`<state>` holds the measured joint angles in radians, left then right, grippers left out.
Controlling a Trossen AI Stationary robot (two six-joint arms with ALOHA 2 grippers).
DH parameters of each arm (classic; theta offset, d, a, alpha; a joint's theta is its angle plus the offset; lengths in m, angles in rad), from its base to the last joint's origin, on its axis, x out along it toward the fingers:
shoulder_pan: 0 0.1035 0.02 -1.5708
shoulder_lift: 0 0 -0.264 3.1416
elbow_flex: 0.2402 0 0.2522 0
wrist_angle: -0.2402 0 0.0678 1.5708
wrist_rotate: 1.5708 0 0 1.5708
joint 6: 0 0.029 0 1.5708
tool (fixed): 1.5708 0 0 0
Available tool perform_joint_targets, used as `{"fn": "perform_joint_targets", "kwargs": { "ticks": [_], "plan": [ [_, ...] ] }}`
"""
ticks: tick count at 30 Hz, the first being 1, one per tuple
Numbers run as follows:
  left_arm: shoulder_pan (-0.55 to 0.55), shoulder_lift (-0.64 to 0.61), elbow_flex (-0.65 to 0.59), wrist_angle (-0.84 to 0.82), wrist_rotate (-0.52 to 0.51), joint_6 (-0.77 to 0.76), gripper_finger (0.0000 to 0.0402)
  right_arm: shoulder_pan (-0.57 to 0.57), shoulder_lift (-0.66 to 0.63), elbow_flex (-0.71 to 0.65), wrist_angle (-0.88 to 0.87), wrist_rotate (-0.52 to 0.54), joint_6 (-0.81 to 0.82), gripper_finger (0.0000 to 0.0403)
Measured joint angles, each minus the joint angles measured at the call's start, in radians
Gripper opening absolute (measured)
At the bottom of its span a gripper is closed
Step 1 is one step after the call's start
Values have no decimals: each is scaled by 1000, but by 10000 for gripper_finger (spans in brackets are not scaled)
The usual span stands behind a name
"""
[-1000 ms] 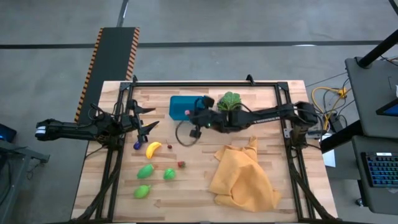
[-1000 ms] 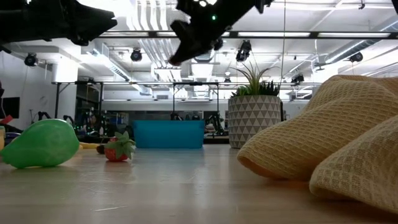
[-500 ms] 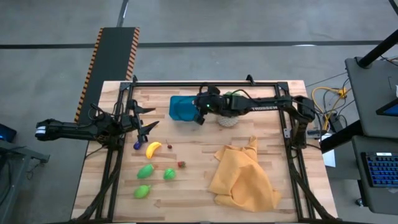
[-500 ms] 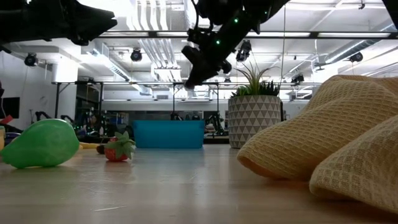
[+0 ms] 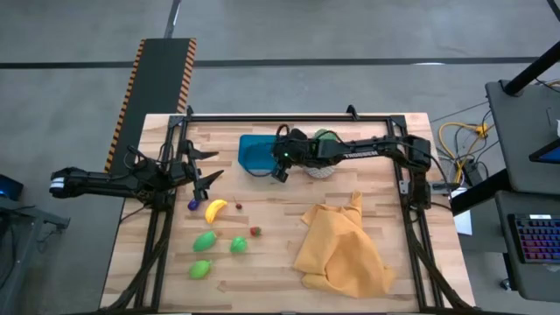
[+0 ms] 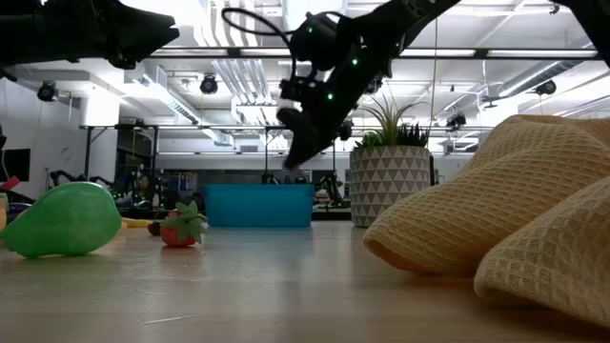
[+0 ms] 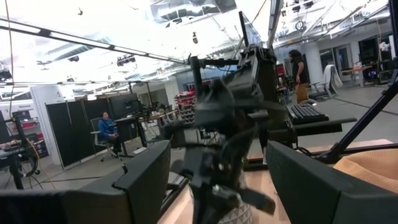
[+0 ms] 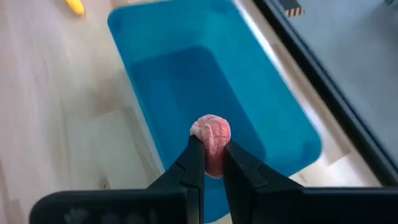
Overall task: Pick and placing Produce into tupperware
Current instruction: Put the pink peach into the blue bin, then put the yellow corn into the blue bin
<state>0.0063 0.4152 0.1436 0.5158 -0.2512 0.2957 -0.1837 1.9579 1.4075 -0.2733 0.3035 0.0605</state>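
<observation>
High view: your right gripper (image 5: pixel 278 168) sits over the near rim of the tupperware (image 5: pixel 256 151), at the table's (image 5: pixel 367 289) far edge beside the plant pot (image 5: pixel 322 166). The left gripper (image 5: pixel 213 178) waits at the left edge, fingers spread, just by the banana (image 5: pixel 215 209). Three green pieces (image 5: pixel 206 239) and a strawberry (image 5: pixel 255 231) lie toward the near-left corner; a yellow cloth (image 5: pixel 343 247) sprawls near-right.

Low view: the right gripper (image 6: pixel 295 162) hangs nose-down just above the tupperware's (image 6: pixel 258 205) rim, not touching.

Left wrist view: the other arm, the room, and bits of the table, plant pot and cloth; nothing of the task.

Right wrist view: the fingers (image 8: pixel 193 165) pinch a small pink piece (image 8: pixel 211 136) over the tupperware's (image 8: pixel 261 106) empty floor.

Judged step: placing. You next need to part the fingers, then lift clear and go for the banana group.
</observation>
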Motion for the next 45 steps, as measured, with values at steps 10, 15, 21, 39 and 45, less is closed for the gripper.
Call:
{"fn": "perform_joint_targets", "kwargs": {
  "ticks": [10, 15, 21, 39, 45],
  "plan": [
    [0, 0, 0, 0, 0, 0, 250, 0, 34, -1, -2, 1, 2, 29],
    [0, 1, 0, -1, 0, 0, 250, 0, 34, -2, -7, 3, 1, 29],
    [0, 1, 0, -1, 0, 0, 250, 0, 34, -8, -15, 3, -5, 37],
    [0, 1, 0, -1, 0, 0, 250, 0, 34, -9, -15, 3, -4, 106],
    [0, 1, 0, -1, 0, 0, 250, 22, 9, -10, 48, -94, 11, 93]
  ]
}}
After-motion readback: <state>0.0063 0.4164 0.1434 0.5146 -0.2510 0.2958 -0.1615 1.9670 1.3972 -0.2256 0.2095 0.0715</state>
